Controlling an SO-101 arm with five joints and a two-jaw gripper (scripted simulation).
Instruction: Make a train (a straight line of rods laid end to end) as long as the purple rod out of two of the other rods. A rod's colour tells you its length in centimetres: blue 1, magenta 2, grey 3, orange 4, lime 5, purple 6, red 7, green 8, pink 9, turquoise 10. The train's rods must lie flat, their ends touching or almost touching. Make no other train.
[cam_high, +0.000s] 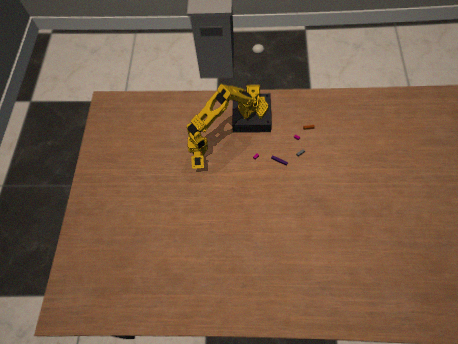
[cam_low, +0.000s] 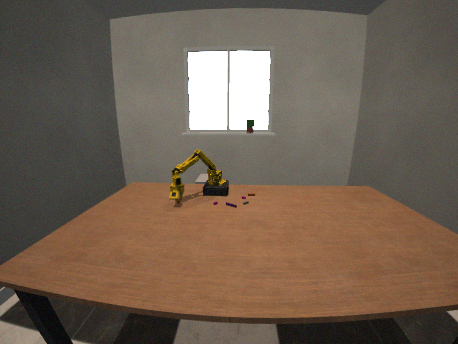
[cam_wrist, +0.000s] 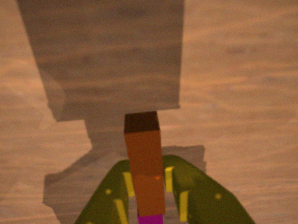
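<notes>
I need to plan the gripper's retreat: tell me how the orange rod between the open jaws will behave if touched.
The orange rod looks rigid and square-edged, so it should lie flat rather than roll. It sticks out well past the gripper, so it may pivot if touched. Small, probably light; a nudge could shift it.
</notes>
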